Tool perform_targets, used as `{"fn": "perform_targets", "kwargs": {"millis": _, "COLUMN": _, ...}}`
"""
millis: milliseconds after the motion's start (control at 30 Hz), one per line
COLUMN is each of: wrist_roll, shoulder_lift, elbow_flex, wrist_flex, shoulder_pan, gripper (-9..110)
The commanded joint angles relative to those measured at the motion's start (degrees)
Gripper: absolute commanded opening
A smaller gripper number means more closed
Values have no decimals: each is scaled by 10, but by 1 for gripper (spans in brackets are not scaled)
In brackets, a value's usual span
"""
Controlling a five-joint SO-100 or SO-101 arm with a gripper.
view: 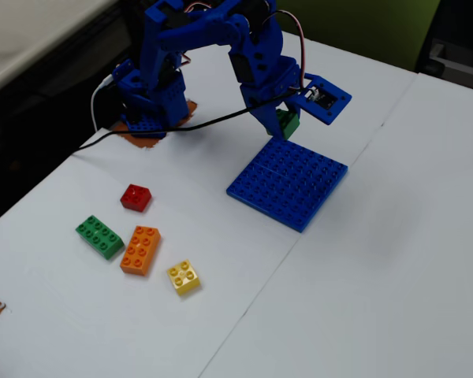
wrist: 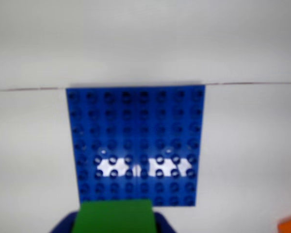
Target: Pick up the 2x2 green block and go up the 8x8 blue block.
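A blue plastic arm's fingers [view: 284, 126] pinch the 2x2 green block [view: 287, 123] above the far-left edge of the 8x8 blue block [view: 288, 182], fixed view. The plate is thin, flat, square, w/ a regular grid of round studs, lying corner-on to that camera on the white counter [view: 394, 260]. The green block hangs clear of the studs, not touching; it is small and squarish, so no long axis to speak of, and its studs are hidden by the fingers.

Wrist view shows what the fixed cam cannot: the block's smooth, glossy green face [wrist: 112, 216] at bottom centre, flanked by blue finger tips, w/ the plate [wrist: 136, 131] squared up beyond it, edges parallel to the frame, and bright glare on two patches of studs. A thin seam in the counter runs along the plate's far edge.

Fixed view alone shows all the loose bricks, well apart from the plate at left-near: a red 2x2 brick [view: 135, 197], a longer green brick [view: 99, 236], an orange brick [view: 140, 250] just beside it, and a yellow 2x2 brick [view: 184, 276]. Green & orange long axes run diagonally. A black cable [view: 181, 131] trails from the arm's gripper end.
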Motion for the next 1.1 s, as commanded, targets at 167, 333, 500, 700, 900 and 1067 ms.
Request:
{"fn": "perform_targets", "kwargs": {"millis": 167, "wrist_roll": 3, "shoulder_lift": 9, "elbow_flex": -19, "wrist_flex": 4, "shoulder_pan": -9, "gripper": 0}}
{"fn": "perform_targets", "kwargs": {"millis": 333, "wrist_roll": 1, "shoulder_lift": 9, "elbow_flex": -17, "wrist_flex": 4, "shoulder_pan": -9, "gripper": 0}}
{"fn": "perform_targets", "kwargs": {"millis": 500, "wrist_roll": -1, "shoulder_lift": 10, "elbow_flex": -17, "wrist_flex": 4, "shoulder_pan": -7, "gripper": 0}}
{"fn": "perform_targets", "kwargs": {"millis": 700, "wrist_roll": -2, "shoulder_lift": 10, "elbow_flex": -17, "wrist_flex": 4, "shoulder_pan": -9, "gripper": 0}}
{"fn": "perform_targets", "kwargs": {"millis": 900, "wrist_roll": -4, "shoulder_lift": 9, "elbow_flex": -17, "wrist_flex": 4, "shoulder_pan": -9, "gripper": 0}}
{"fn": "perform_targets", "kwargs": {"millis": 1067, "wrist_roll": -4, "shoulder_lift": 9, "elbow_flex": -17, "wrist_flex": 4, "shoulder_pan": -9, "gripper": 0}}
